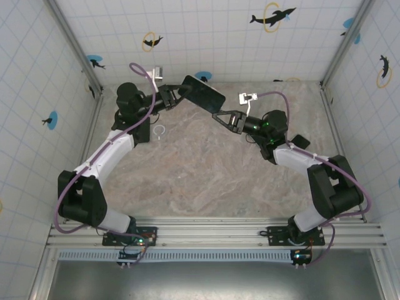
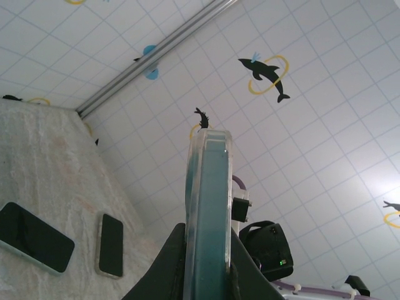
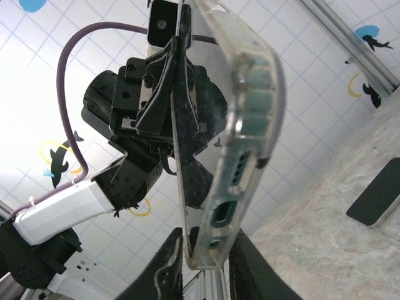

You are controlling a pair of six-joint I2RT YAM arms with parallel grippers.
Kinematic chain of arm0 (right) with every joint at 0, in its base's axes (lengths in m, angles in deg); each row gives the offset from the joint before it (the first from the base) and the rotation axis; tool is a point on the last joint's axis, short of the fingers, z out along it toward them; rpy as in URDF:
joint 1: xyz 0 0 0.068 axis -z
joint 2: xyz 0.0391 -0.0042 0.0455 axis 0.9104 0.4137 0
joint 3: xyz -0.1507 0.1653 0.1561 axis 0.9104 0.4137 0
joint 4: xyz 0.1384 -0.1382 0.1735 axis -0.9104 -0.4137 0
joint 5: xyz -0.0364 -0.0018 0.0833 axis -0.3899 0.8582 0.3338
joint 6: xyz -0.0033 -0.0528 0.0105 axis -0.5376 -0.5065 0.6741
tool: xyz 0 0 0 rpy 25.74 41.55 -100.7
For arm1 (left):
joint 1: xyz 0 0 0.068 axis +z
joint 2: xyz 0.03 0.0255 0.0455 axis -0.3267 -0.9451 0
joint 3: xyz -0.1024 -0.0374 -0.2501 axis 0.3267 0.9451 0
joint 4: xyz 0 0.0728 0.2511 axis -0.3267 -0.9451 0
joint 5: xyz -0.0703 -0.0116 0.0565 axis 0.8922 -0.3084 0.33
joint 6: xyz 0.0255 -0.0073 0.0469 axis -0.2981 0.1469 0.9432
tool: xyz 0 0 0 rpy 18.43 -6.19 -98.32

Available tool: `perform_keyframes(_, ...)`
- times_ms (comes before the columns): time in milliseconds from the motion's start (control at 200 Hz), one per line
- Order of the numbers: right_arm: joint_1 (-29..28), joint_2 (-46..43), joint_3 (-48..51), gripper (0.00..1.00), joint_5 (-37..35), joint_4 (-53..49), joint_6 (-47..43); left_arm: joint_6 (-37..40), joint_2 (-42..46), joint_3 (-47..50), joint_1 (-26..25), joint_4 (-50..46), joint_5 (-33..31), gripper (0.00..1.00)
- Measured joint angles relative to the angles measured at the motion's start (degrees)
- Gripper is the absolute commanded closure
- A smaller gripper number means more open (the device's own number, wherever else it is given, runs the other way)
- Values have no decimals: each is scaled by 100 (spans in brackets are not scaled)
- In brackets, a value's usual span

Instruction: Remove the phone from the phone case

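Up in the air over the far half of the table [image 1: 187, 181]: phone [image 1: 203, 94] in clear case [image 3: 250, 94], long axis slanting far-left to near-right. Both arms reaching forward, elbows out, wrists angled toward each other. Left gripper [image 1: 177, 95] clamped on the phone's far-left end, right gripper [image 1: 220, 116] pinching the case at the near-right end.
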Motion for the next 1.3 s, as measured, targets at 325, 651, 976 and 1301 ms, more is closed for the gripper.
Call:
perform_keyframes(325,26,7,-2,89,136,42,-254,-468,0,181,2,396,-13,100)
perform_keyframes(651,114,-2,-310,92,498,-776,-1633,-1115,-2,413,28,986,-48,100)
perform_keyframes(976,236,31,-356,93,632,-1051,-2544,-1620,-9,442,-66,1196,-164,100)
perform_keyframes(1301,446,76,-448,51,570,-1613,-2721,-538,66,48,-175,59,-24,100)
